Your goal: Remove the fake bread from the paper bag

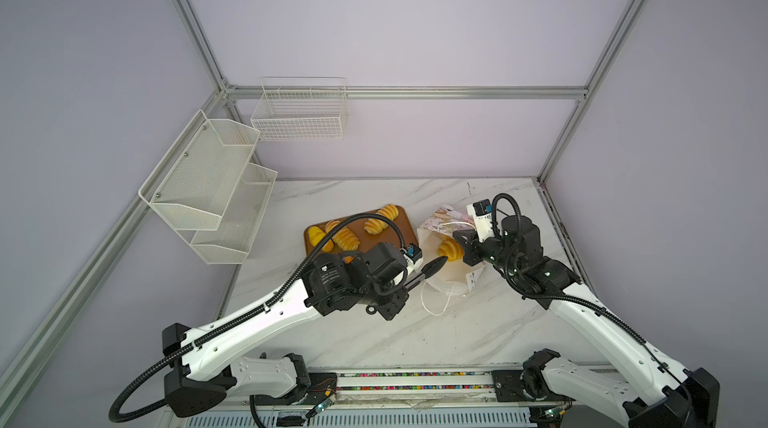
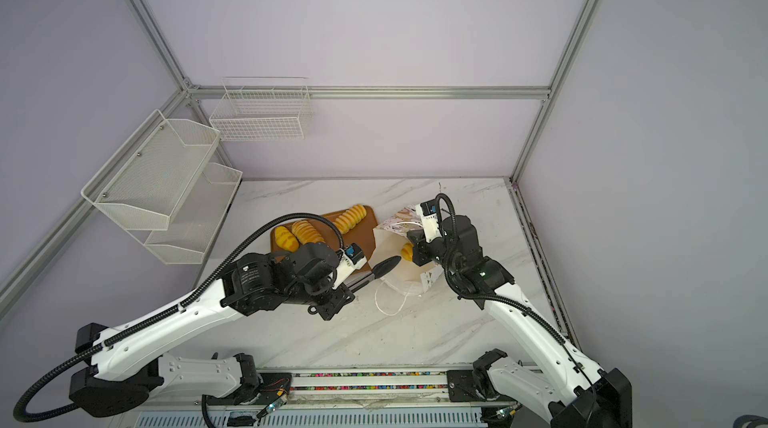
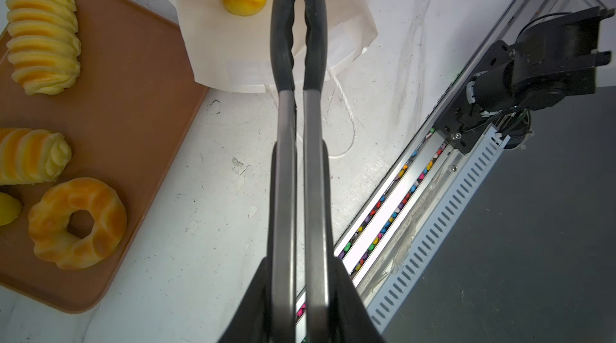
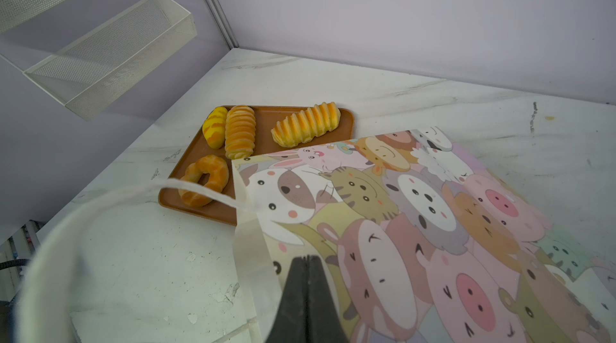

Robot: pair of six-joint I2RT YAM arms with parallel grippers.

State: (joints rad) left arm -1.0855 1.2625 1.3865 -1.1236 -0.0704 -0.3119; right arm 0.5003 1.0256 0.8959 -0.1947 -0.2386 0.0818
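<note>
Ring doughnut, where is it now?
The ring doughnut lies on the brown tray left of the paper bag, at the tray's end nearer the robot, beside a ridged loaf; the left wrist view shows it best.

L gripper & R gripper both clamped.

Nothing is legible; the left arm's motor sticker is too small.
</note>
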